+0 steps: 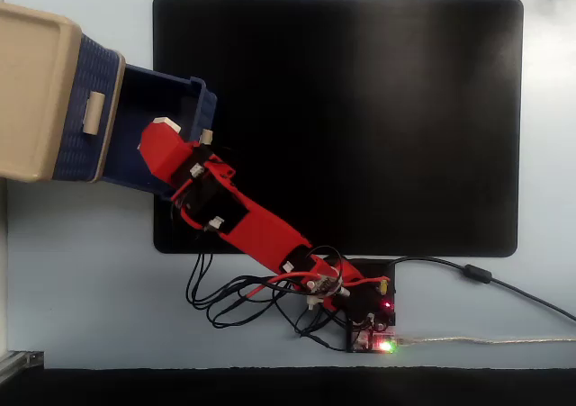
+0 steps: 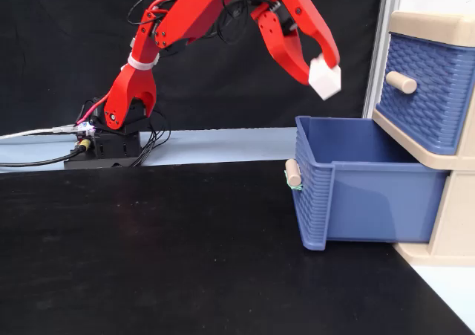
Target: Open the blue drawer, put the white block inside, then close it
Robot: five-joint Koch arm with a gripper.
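The blue drawer (image 2: 371, 201) (image 1: 203, 100), the bottom one of the beige unit (image 1: 36, 91), stands pulled out with its interior showing. Its small beige handle (image 2: 294, 173) is on the front wall. My red gripper (image 2: 320, 69) (image 1: 162, 134) hangs above the front part of the open drawer, shut on the white block (image 2: 325, 79). In a fixed view from above only a corner of the white block (image 1: 165, 121) shows at the gripper's tip, over the drawer's opening. The block is well above the drawer rim and touches nothing else.
The upper blue drawer (image 2: 423, 90) with its round handle (image 2: 401, 82) is closed. A black mat (image 1: 360, 118) covers the table. The arm's base and controller board (image 1: 373, 320) with loose cables (image 1: 225, 298) sit at the mat's edge.
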